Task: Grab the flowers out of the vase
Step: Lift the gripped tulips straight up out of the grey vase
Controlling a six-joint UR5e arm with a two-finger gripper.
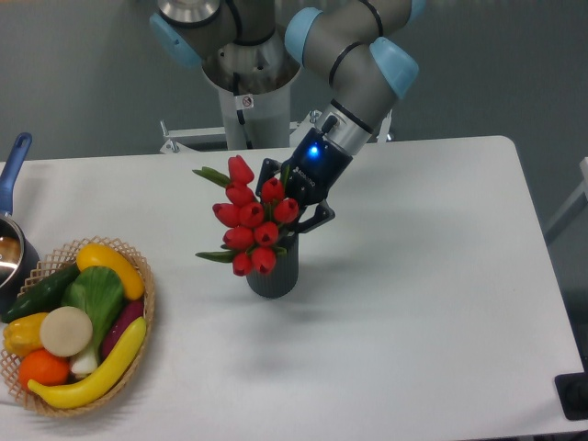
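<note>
Because the stems are hidden behind the buds, I have my gripper (296, 204) reaching in from the back of the flowers (250, 223), its two dark fingers clamped on the bunch just above the vase (273, 271). The tulips lean left, their lowest buds level with the vase's mouth, so I judge the lift has not begun and the stems are not yet clear.

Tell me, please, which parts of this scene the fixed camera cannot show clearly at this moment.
- Gripper: the flowers cover the fingertips, so the grasp cannot be confirmed.
- Stems and the mouth of the vase: hidden behind buds and leaves.
- Pot: cut off by the left edge.
- Wicker basket: its inside is covered by the produce.
- Dark object: cut off at the right edge.
</note>
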